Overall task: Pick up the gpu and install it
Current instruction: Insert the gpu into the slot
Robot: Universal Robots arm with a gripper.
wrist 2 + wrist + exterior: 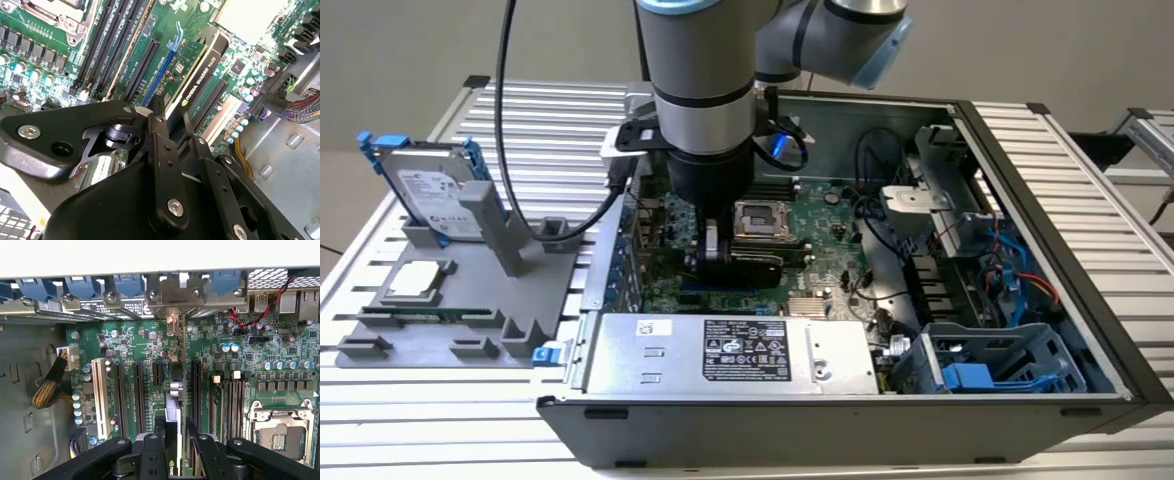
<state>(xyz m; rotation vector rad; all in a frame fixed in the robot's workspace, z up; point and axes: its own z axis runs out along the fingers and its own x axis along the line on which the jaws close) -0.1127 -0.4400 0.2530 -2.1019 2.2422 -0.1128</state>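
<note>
One card: the gpu [200, 85] is held edge-down inside the open computer case [1067, 250], over the motherboard [821, 205].
Grip: the gpu is clamped between the two fingers [157, 145] of the gripper [172, 125]; the jaws are closed on its upper edge.
Card vs fingers: in the second wrist view the card runs straight out from between the fingers, black shroud on one face, green board on the other. In the first wrist view its thin edge [172, 415] is seen rising out of the finger gap, one finger on each side.
Orientation: the card is kept upright and parallel to the expansion slots [137, 397]; judged to be so that its bottom edge can meet a slot squarely.
Alignment: the card sits in line with the row of long slots, between two of them in the first wrist view. Whether its edge is already touching a slot cannot be told.
Bracket end: the silver end bracket [175, 297] is turned toward the rear wall of the case, near the blue latches [127, 282]; probably so it lands in a rear opening.
Arm: in the exterior view the arm [700, 90] reaches straight down into the case, beside the empty processor socket [761, 218].
Bench: a hard drive [434, 195] stands in a grey fixture [460, 300] on the bench [520, 110], well apart from the gripper.
</note>
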